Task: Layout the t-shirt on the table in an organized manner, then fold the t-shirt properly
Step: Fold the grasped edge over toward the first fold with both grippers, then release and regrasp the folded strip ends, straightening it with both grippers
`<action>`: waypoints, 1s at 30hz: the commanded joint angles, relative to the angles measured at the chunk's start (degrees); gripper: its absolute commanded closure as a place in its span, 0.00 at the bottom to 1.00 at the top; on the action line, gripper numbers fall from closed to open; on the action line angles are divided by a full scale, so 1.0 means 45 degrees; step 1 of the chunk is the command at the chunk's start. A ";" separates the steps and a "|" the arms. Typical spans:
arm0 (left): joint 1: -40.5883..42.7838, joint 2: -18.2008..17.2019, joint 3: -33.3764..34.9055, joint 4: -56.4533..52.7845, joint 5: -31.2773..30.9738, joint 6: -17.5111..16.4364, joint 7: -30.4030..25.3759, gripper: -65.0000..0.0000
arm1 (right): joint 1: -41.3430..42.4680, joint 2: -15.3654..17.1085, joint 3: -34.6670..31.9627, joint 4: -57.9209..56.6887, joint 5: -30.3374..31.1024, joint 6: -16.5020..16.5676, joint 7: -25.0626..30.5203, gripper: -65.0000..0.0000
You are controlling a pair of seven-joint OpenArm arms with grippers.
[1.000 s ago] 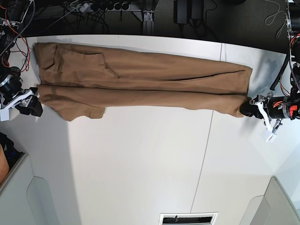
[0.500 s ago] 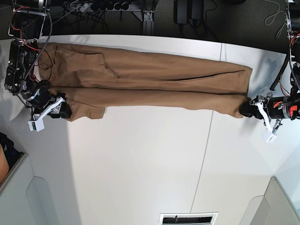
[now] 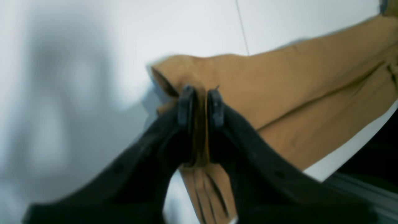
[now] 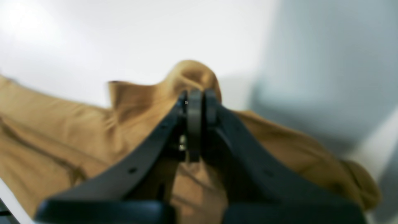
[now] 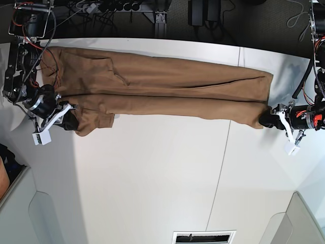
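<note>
**A:** Where was the t-shirt (image 5: 162, 86) lying?

**B:** Stretched out long across the far half of the white desk (image 5: 152, 178), folded lengthwise into a narrow band with a crease along its middle. One end reached almost to the desk's edge by the right arm, the other ended past the dark seam (image 5: 222, 162) in the desk, toward the left arm.

**A:** And the right tool (image 5: 65, 122)?

**B:** It sat at the near corner of the shirt's end on its side. In the right wrist view, the right tool (image 4: 197, 102) was clenched, its jaws pressed together on a raised hump of the t-shirt (image 4: 77, 130), with cloth bunched up just beyond the tips. That view was blurred, so the exact layer it held could not be told.

**A:** The left tool (image 5: 266, 120)?

**B:** At the opposite end of the shirt, at its near corner. The left wrist view showed the left tool (image 3: 200, 104) grasping the t-shirt (image 3: 295, 102): a thin fold of tan cloth ran between the two nearly closed black jaws, and the corner curled over just beyond them.

**A:** Anything else around the shirt?

**B:** Beyond its far edge the desk ended, and dark cables (image 5: 106, 10) lay on the floor behind.
</note>
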 commanded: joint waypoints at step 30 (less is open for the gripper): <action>0.0835 -0.0962 -0.3735 0.0573 -0.2696 -0.0115 0.2137 0.48 | -0.2924 0.0209 0.1239 0.2093 0.0903 0.0092 -0.0121 0.51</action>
